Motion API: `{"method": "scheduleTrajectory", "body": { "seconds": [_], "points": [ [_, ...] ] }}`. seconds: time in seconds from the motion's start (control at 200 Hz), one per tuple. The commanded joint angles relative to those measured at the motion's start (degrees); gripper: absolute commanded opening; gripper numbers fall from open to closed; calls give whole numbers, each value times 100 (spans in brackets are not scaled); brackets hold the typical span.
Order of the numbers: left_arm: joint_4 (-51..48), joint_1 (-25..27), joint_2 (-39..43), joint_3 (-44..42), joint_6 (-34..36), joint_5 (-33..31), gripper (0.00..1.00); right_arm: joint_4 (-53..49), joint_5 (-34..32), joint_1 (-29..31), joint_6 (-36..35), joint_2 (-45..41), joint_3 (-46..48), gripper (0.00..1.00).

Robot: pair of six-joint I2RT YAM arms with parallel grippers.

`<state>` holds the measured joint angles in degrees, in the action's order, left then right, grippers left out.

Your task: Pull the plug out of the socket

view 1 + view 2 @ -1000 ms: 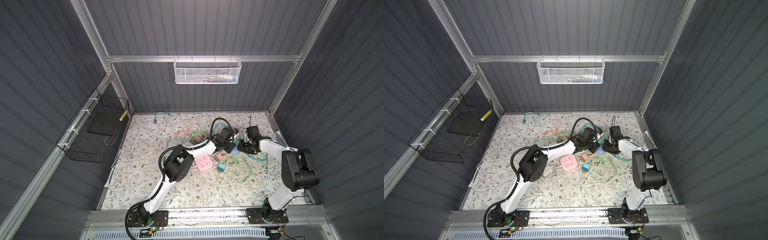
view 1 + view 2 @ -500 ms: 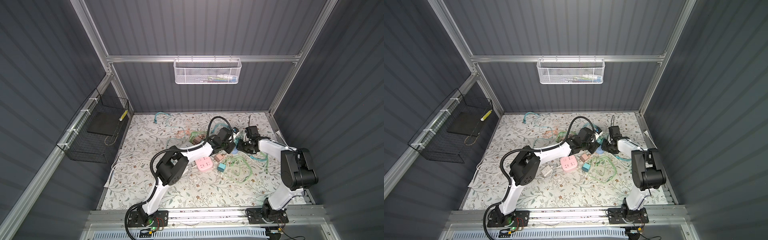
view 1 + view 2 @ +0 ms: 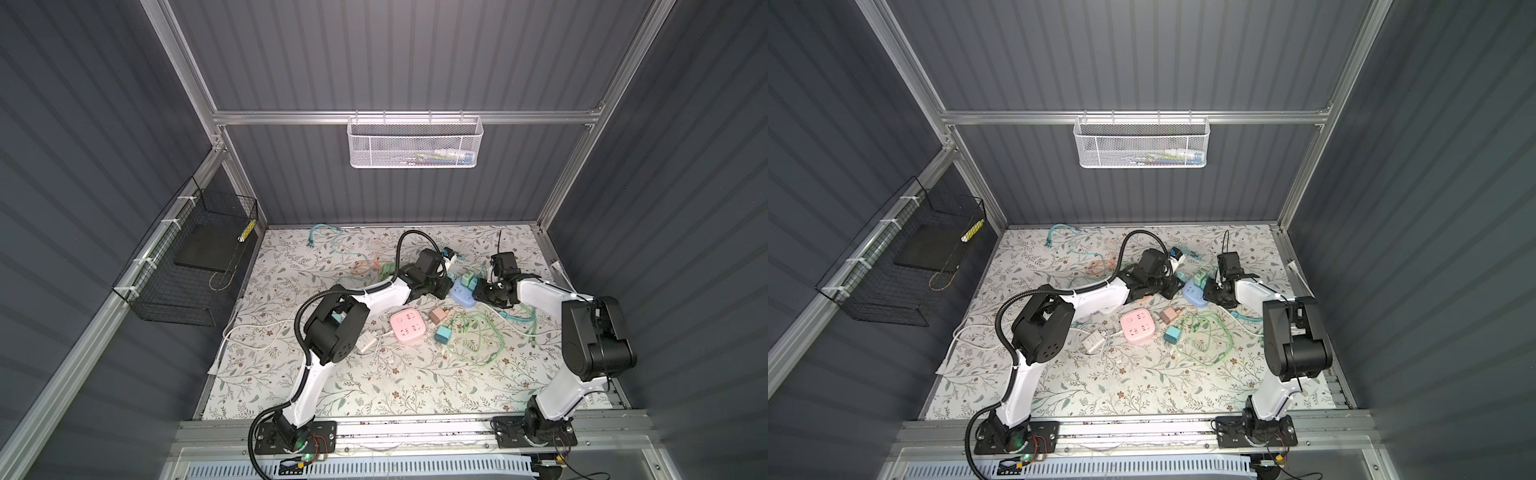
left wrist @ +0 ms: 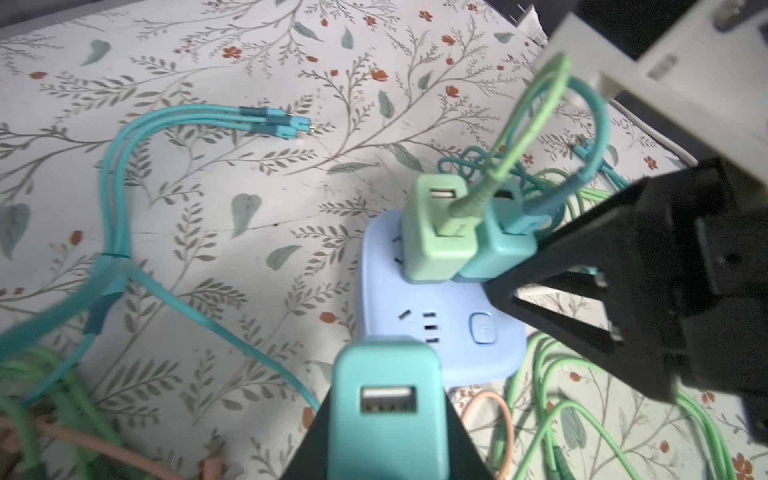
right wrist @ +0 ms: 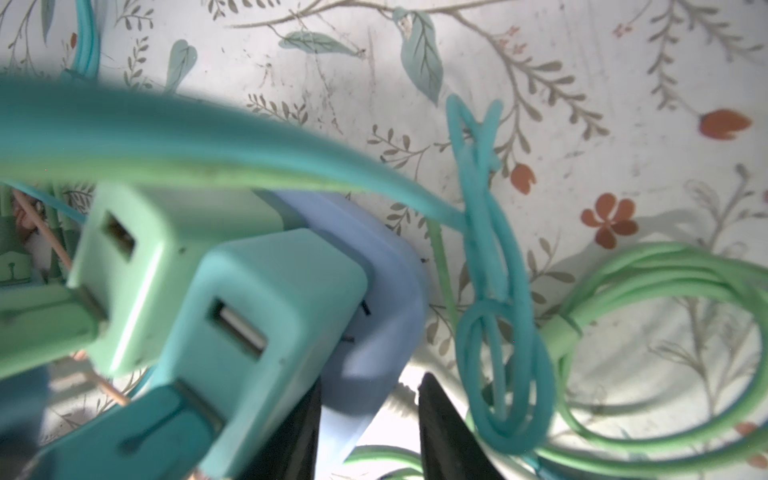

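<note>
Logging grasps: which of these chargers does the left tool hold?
The cable-free teal charger, clamped in the left tool. The light green charger and second teal charger sit plugged into the blue socket block, cables attached.

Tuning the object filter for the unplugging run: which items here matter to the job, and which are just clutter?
Job:
teal plug in the left gripper; blue socket; right gripper astride its corner; green plug and second teal plug, both seated in it.

Clutter:
pink socket; tan plug; loose teal charger; white adapter; green cables.
</note>
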<state>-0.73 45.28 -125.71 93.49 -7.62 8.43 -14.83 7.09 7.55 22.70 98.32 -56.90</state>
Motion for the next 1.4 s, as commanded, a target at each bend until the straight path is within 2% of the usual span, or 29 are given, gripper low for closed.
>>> {"method": "scheduleTrajectory", "body": {
  "seconds": [0.0,0.115,0.36,0.605,0.961,1.086,1.171,1.396],
  "points": [
    [178,-61,161,160,-349,449,12,76,111,-21,-158,-276,117,42],
    [160,-151,-33,362,-594,775,13,145,223,-26,-221,-505,177,48],
    [-151,-221,-332,641,-808,848,15,222,301,-26,-570,-1008,302,66],
    [-620,-271,-766,1211,-846,903,18,147,97,-26,-1051,-1398,389,76],
    [-986,-419,-1071,1432,-1041,957,22,441,-209,-87,-1658,-1862,681,86],
    [-1112,-456,-1172,1484,-1075,1005,25,546,-97,-139,-1658,-1834,702,89],
    [-1187,-458,-1225,1535,-1075,1261,27,629,-39,-191,-1595,-1833,725,91],
    [-1409,-462,-1401,1689,-996,1385,33,696,142,-263,-1478,-1869,786,92]
  ]
}}
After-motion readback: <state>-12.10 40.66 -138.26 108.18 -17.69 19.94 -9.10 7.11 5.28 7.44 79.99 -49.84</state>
